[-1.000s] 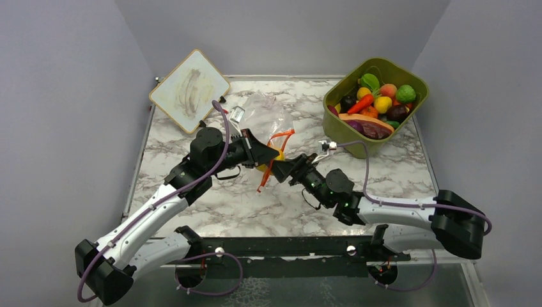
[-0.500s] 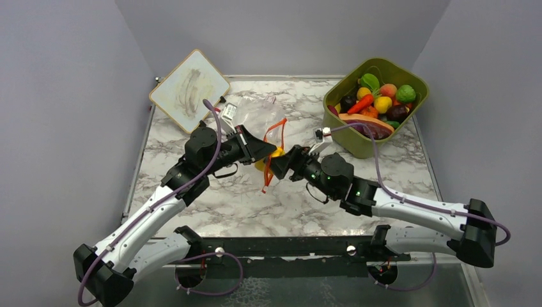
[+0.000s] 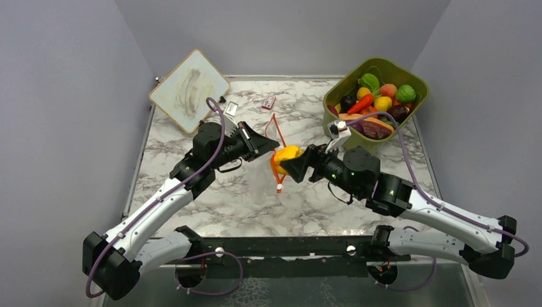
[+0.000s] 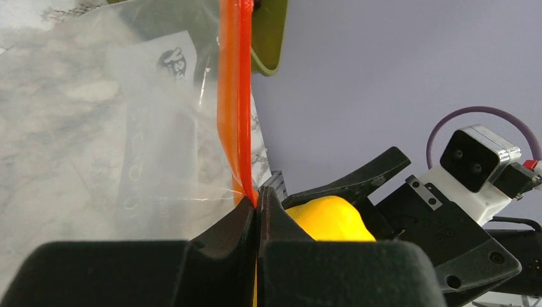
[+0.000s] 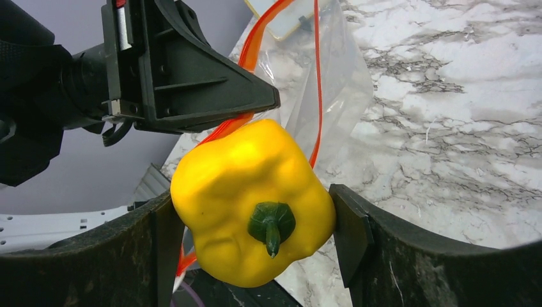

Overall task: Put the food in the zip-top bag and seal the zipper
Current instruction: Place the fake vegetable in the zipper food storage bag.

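White label patch (image 4: 156, 128) on zip-top bag (image 4: 64, 128): small dark logo mark at top, faint pale lettering running down its length, too washed out to make out. Red-white packet (image 3: 269, 102) lying flat: print too small to read. Nothing else legible.

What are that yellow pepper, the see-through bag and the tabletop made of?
The yellow pepper looks like moulded plastic: smooth, evenly coloured, faintly glossy. The bag seems to be thin clear plastic film; it crinkles and is see-through. The tabletop looks like marble, white with grey veins, though it may be a printed laminate.
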### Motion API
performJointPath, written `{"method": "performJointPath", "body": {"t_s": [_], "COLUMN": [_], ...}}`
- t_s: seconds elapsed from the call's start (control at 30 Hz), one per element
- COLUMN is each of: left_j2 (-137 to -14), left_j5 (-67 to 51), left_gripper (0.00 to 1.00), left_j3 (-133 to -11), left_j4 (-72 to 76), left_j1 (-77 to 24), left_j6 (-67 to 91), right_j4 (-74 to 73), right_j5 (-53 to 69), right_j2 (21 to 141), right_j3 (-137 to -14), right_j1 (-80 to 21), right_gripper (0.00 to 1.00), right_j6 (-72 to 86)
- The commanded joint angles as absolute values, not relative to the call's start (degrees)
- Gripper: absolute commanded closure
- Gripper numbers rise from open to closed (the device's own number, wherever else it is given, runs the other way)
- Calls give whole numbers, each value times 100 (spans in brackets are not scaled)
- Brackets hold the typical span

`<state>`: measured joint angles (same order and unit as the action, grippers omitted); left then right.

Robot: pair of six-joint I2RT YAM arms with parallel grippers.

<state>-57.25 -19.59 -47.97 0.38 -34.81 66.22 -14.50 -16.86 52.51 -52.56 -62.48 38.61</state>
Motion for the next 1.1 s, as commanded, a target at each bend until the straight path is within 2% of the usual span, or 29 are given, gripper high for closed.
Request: {"method": "performJointPath", "body": {"t_s": [0.0, 0.13, 0.27, 0.43, 0.57, 0.87, 0.97, 1.0, 1.07], "left_j2": [-5831, -5793, -5773, -5626, -5556, -5348, -5308, -5309, -5303], "left_j5": [-2340, -2339, -2410, -2374, -2363, -2189, -2082, -2078, -2093], "left_gripper": [100, 100, 100, 100, 100, 100, 100, 100, 100], "left_j3": [-4731, -4725, -4775, -4671, -4577, -4289, -4276, -4253, -4186], "left_j4": [469, 452, 388, 412, 465, 846, 754, 755, 821], "left_j1": [-3454, -3454, -3445, -3441, -3421, -3368, -3326, -3312, -3292], "left_j6": [6923, 6919, 6854, 6914, 7100, 7917, 7902, 7920, 7991], "right_j4": [-1859, -2116, -2206, -1559, -1609, -1620, -1571, -1600, -1727], "right_j5": [-1618, -1720, -2029, -2144, -2129, -2376, -2061, -1965, -1840], "right_j2": [5650, 6095, 6424, 6362, 6535, 6907, 6820, 6806, 6779], "right_j3": [-5585, -5900, -6010, -5719, -6009, -6093, -6193, -6272, -6414], "right_j1": [-6283, -6274, -6267, -6269, -6275, -6274, -6276, -6271, -6272], "right_gripper": [28, 28, 34, 37, 27, 23, 13, 2, 0], "right_j6": [3521, 3429, 3391, 3421, 3370, 3100, 2837, 2771, 2668]}}
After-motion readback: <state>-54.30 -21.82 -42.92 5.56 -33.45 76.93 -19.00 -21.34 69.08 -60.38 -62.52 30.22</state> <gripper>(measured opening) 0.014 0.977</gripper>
